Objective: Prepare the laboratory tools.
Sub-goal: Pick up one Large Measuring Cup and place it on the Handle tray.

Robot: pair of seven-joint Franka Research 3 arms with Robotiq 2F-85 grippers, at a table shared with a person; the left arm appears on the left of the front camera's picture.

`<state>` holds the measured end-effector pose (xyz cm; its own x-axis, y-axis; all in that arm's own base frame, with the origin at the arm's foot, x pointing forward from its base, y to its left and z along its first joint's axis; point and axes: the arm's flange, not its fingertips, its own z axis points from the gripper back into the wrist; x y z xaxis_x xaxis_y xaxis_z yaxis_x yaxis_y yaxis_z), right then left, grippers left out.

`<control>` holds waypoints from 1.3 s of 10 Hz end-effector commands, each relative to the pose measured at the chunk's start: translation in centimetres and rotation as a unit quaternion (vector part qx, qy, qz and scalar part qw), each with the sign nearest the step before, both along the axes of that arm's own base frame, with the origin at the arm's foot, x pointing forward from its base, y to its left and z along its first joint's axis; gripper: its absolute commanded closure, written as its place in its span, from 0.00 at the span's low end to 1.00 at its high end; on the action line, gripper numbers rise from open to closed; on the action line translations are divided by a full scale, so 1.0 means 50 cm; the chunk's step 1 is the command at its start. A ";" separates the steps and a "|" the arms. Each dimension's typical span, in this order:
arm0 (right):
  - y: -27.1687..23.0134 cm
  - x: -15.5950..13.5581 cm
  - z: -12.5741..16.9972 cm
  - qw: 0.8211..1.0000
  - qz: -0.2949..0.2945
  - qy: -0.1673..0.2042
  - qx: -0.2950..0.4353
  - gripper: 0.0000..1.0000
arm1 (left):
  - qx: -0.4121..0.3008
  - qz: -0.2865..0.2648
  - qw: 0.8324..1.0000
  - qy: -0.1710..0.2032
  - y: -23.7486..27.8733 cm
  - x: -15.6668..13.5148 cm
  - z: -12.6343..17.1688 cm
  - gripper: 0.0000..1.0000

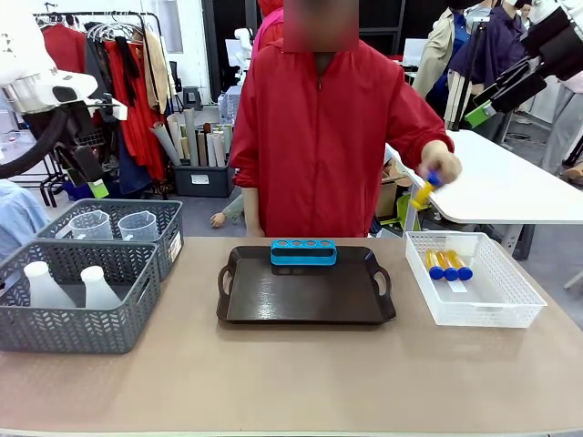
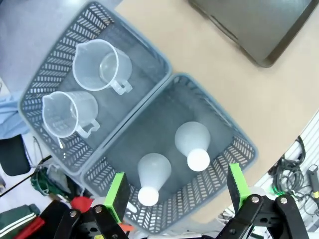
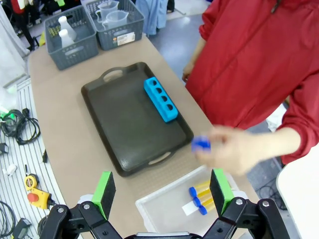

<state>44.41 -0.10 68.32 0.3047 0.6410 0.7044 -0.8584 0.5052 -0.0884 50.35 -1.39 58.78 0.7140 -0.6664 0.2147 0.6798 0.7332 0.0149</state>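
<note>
1. I am hovering the wide-open, empty left gripper [image 2: 177, 189] over white translucent conical flasks [image 2: 192, 144] in a grey mesh basket [image 2: 232, 149], ready for picking.
2. I am holding the right gripper [image 3: 162, 190] open and empty, clear of the person's hand [image 3: 234, 149] carrying an orange-yellow blue-capped tube [image 1: 424, 193].

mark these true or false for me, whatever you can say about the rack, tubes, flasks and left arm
1. The blue rack on the tray holds no tubes. True.
2. The white basket holds five tubes. False: three lie in it.
3. The person's hand holds a blue-capped tube. True.
4. The flasks share one basket with the beakers. False: they stand in separate grey baskets.
5. The left end effector is shut on a flask. False: it is open above the flasks, touching nothing.
</note>
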 end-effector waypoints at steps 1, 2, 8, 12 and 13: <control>0.001 -0.001 0.001 1.000 0.003 0.001 0.002 0.00 | 0.001 -0.004 1.000 -0.004 -0.001 -0.004 0.006 0.00; 0.001 -0.001 0.001 1.000 0.003 0.001 0.002 0.00 | 0.001 -0.004 1.000 -0.004 -0.001 -0.004 0.006 0.00; 0.001 -0.001 0.001 1.000 0.003 0.001 0.002 0.00 | -0.012 0.121 0.992 0.028 0.069 0.094 -0.129 0.00; 0.001 -0.001 0.001 1.000 0.003 0.001 0.002 0.00 | 0.012 0.235 0.972 0.020 0.138 0.182 -0.210 0.00; 0.001 -0.001 0.001 1.000 0.003 0.001 0.002 0.00 | 0.016 0.260 0.965 0.028 0.160 0.198 -0.232 0.00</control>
